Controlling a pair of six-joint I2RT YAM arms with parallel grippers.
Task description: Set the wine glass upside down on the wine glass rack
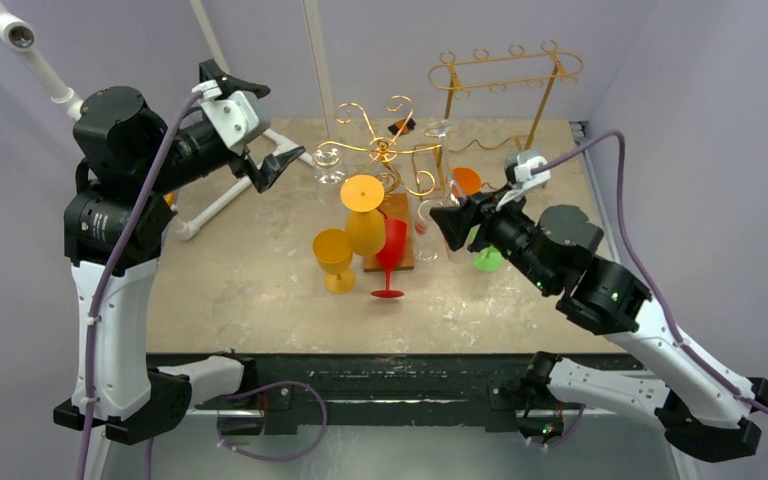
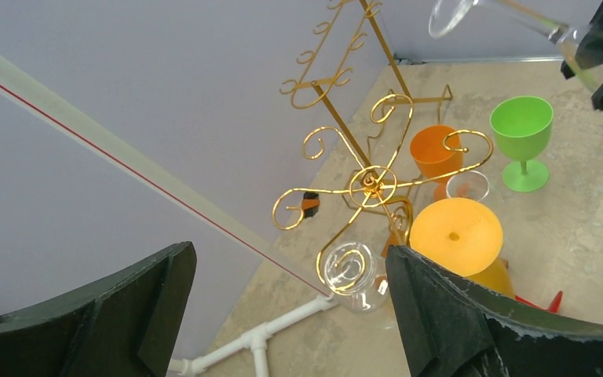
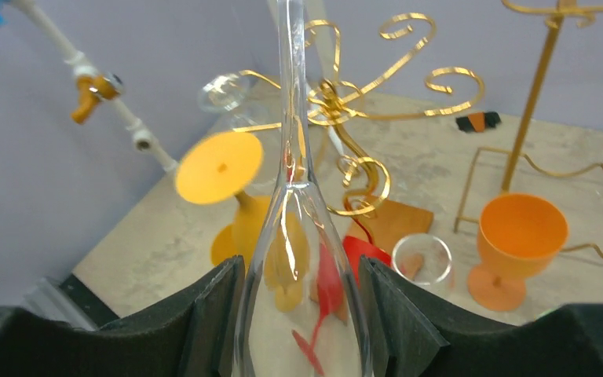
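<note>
- The clear wine glass (image 3: 294, 196) is in the air, at the bottom middle of the right wrist view. Its bowl sits between the fingers and its stem runs up out of the top of the frame, towards the rack.
- The right gripper (image 3: 300, 267) is clamped on that bowl, one pad on each side.
- The gold spiral rack (image 1: 385, 150) stands at the upper middle of the top view, just left of the glass's foot.
- Step in hand, as I read it: bringing the glass to the rack. Next, the foot must come up over a free curl, stem slid in, bowl hanging down (a wrist turn looks needed, since the glass lies nearly level in the left wrist view).
- The left gripper (image 2: 289, 255) hangs with fingers wide apart and nothing between them, at the upper left of the top view.
- In the way: an inverted yellow glass (image 1: 364, 215) just in front of the rack, and a second clear glass (image 2: 353, 275) under its left curl.
- Around the base: red glass (image 1: 390, 255), yellow goblet (image 1: 334, 255), orange goblet (image 3: 518, 236), green goblet (image 2: 522, 129).
</note>
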